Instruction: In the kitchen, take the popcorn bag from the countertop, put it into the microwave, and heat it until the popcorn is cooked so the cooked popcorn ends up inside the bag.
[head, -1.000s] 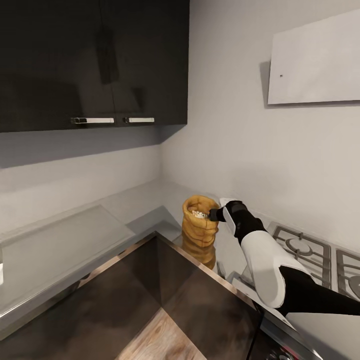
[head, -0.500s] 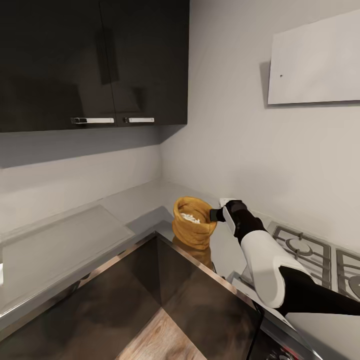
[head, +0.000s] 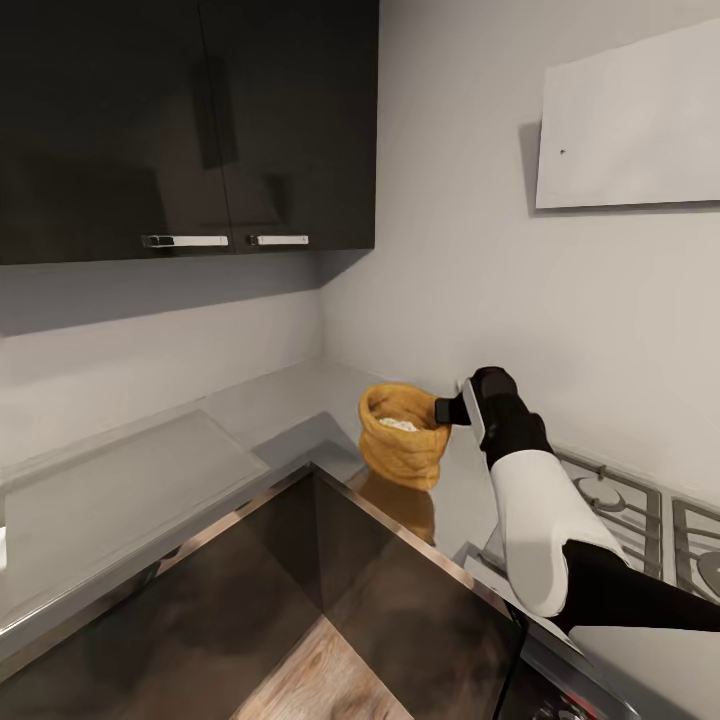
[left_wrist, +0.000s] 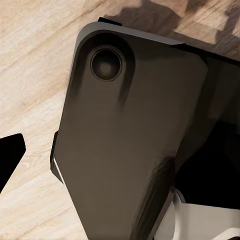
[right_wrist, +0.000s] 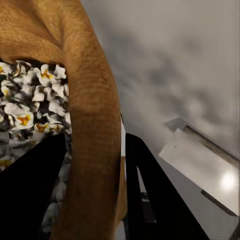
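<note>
The right gripper (head: 447, 410) pinches the rolled rim of the tan-yellow paper popcorn bag (head: 402, 437), one finger (right_wrist: 30, 190) inside and one outside, holding it tilted over the grey countertop (head: 130, 480) corner, left of the gas hob (head: 620, 500). Whitish popcorn (right_wrist: 35, 100) fills the bag. Whether the left gripper is spread or closed cannot be told.

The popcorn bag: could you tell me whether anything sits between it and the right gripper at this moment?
Nothing visible does. The right gripper is shut on the popcorn bag, one finger inside over the popcorn and one outside, pinching the rolled rim. The bag hangs lifted above the countertop.
</note>
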